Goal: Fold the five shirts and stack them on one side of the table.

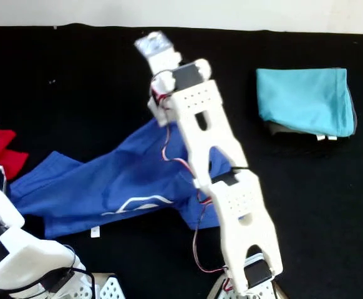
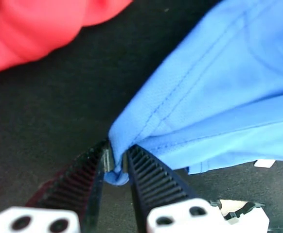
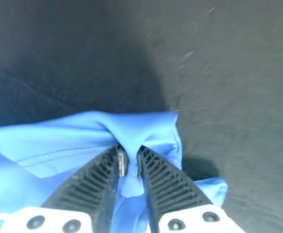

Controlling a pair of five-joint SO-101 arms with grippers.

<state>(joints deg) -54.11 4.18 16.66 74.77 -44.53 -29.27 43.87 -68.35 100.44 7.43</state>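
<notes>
**Left side.** A crumpled red fabric garment [image 1: 2, 151] lies at the left edge of the black-covered desk [image 1: 75, 75]. It sits just beside one end of a royal-blue fabric shirt [image 1: 106, 184]. The white plastic left arm [image 1: 10, 249] sits low at the near left corner. The left jaws are narrow, clamped on a bunched corner of the blue shirt close above the black surface, with the red garment near them.

**Centre.** The blue shirt is spread unfolded and creased on the desk, reaching from the left side to the middle. It shows a white curved stripe marking [image 1: 141, 203] and a small white label [image 1: 95, 232] at its near hem. The white plastic right arm [image 1: 216, 162] extends from the near edge out across the shirt. The right jaws are narrow, pinching a gathered fold at the shirt's edge.

**Right side.** A folded teal fabric shirt [image 1: 306, 99] rests on top of a dark folded garment [image 1: 294, 134], well apart from the blue shirt.
</notes>
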